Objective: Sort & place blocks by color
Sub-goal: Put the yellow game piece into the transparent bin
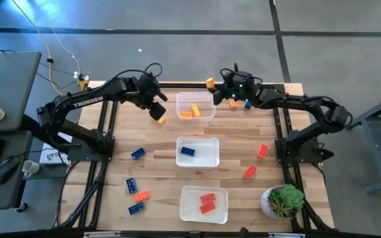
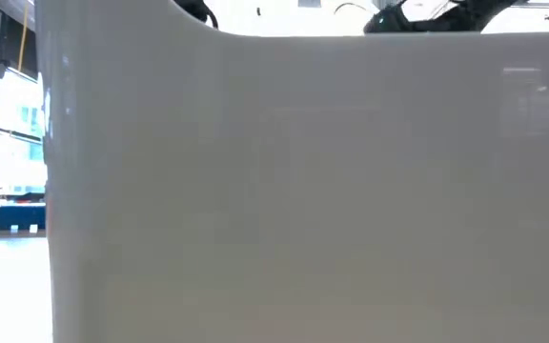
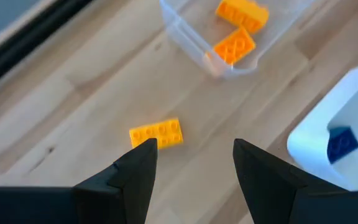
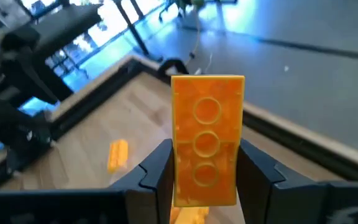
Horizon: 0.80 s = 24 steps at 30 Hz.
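Observation:
Small studded blocks lie scattered on the wooden table. My left gripper (image 1: 156, 109) (image 3: 194, 149) is open and hovers high over a yellow block (image 3: 156, 134) (image 1: 161, 120) lying flat on the table, just left of the far tub (image 1: 196, 106). That tub holds two yellow blocks (image 3: 235, 28). My right gripper (image 1: 218, 89) (image 4: 205, 163) is raised at the far tub's far right corner, shut on a yellow-orange block (image 4: 207, 140) (image 1: 210, 82). The middle tub (image 1: 198, 152) holds a blue block and the near tub (image 1: 204, 203) holds red ones. My right gripper pinches the yellow-orange block by its two long sides, at the lower half (image 4: 205, 177), one finger (image 4: 157, 168) on each side. The block is lifted clear of the table. It stands on end out of the fingers, with its hollow underside facing the wrist camera.
Loose blocks on the table: blue ones (image 1: 137, 153) (image 1: 131, 185) (image 1: 136, 208) and an orange-red one (image 1: 141, 196) on the left, red ones (image 1: 262, 151) (image 1: 250, 172) on the right, a yellow (image 1: 233, 103) and a blue (image 1: 248, 104) under the right arm. A potted plant (image 1: 283, 200) stands near right. A white tub wall (image 2: 303, 191) fills the low view.

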Each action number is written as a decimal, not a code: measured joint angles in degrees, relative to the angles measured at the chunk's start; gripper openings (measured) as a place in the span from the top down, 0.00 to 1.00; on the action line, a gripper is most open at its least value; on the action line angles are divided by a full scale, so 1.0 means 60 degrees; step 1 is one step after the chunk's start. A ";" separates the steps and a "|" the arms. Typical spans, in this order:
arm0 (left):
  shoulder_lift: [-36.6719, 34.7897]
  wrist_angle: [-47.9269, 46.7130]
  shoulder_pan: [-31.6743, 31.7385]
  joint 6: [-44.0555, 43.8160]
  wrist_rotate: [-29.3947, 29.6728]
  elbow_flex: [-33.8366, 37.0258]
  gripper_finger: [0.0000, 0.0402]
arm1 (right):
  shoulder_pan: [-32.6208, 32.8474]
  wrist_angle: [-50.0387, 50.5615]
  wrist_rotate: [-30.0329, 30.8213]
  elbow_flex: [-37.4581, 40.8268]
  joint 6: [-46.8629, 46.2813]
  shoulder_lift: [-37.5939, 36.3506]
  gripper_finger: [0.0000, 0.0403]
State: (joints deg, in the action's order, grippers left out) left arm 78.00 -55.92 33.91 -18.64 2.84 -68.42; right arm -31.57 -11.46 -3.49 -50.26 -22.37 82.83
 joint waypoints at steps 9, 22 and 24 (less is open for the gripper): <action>0.0000 -0.0073 -0.0768 -0.0830 0.0658 0.0941 0.50 | 0.0015 0.0000 -0.0701 0.0000 0.0062 0.1191 0.72; 0.0000 -0.0257 -0.1844 -0.1653 0.0268 0.2190 0.50 | 0.0129 0.0008 -0.1275 0.0011 -0.0116 0.1847 0.72; 0.0000 -0.0268 -0.2066 -0.1668 0.0057 0.2370 0.50 | 0.0187 0.0003 -0.1213 0.0011 -0.0044 0.1847 0.71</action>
State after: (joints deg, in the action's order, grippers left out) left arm 78.00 -57.53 21.52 -28.65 3.18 -54.20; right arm -30.45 -11.44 -10.77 -50.19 -22.64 93.91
